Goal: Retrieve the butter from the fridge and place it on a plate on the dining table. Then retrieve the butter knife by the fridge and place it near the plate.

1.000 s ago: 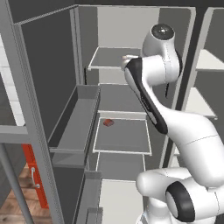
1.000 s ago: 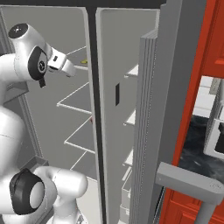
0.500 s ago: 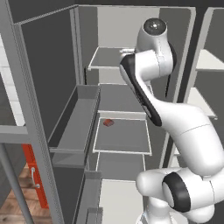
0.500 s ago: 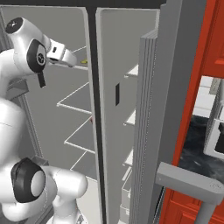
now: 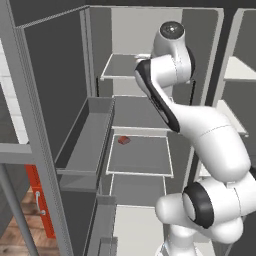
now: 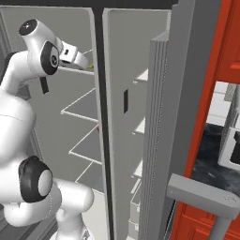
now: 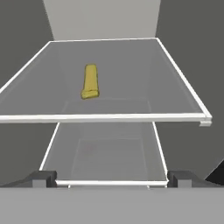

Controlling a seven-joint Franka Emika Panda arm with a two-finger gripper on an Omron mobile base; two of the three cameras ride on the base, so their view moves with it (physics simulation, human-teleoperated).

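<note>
- Reaching into the open fridge (image 5: 100, 60) for the butter (image 7: 90, 82): this is the first step, with nothing lifted yet, and the plate and knife steps all lie ahead.
- My gripper (image 7: 112, 178) is spread wide and empty; one fingertip (image 7: 41, 178) sits at each lower corner of the hand view.
- The butter lies lengthwise on the upper shelf (image 7: 175, 83), left of centre and well back from the front edge.
- Next, I judge, I must go forward over the shelf's white front rim (image 7: 105, 117), shift left, and come down with a finger on each long side of the stick.
- Room looks fair: bare shelf all round the butter, the side walls well apart from it.
- A small reddish-brown lump (image 5: 123, 140) lies on a lower shelf; I leave it.
</note>
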